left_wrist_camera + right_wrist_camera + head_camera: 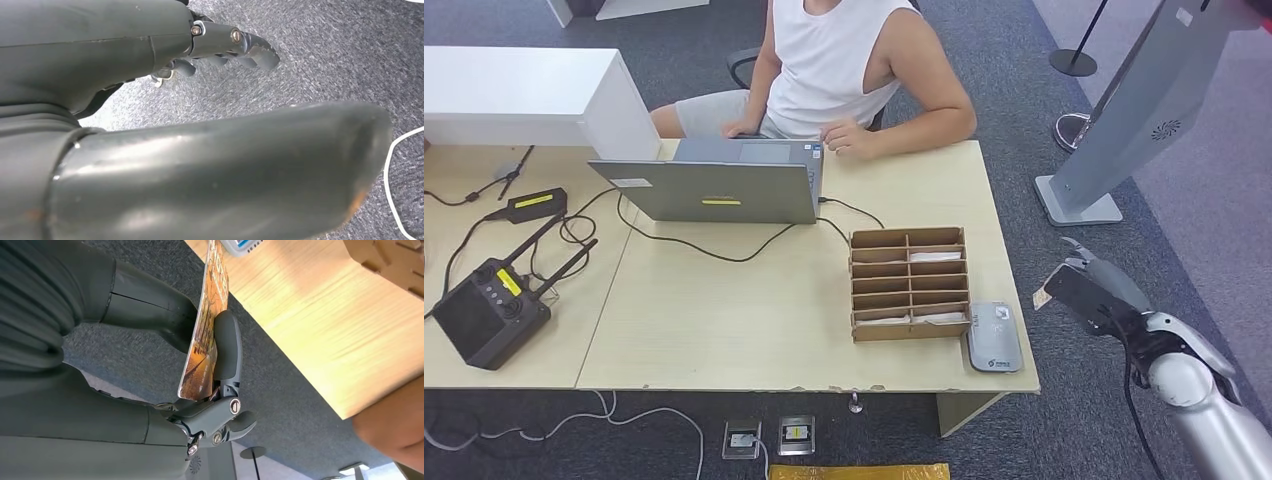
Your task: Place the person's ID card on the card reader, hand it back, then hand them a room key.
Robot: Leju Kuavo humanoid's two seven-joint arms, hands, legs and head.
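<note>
ID card [207, 325] sits pinched in my right hand [1092, 290], off the desk's right edge. I'm mid-carry; next I must lay it on the card reader [994, 338] at the desk's front-right corner.

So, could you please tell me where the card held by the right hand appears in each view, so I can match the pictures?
Head view: the card shows as a small pale corner beside the right hand, off the table's right edge.
Left wrist view: not in it.
Right wrist view: the card stands edge-on, pinched against the thumb.
Shared landmark: the grey card reader at the table corner.
</note>
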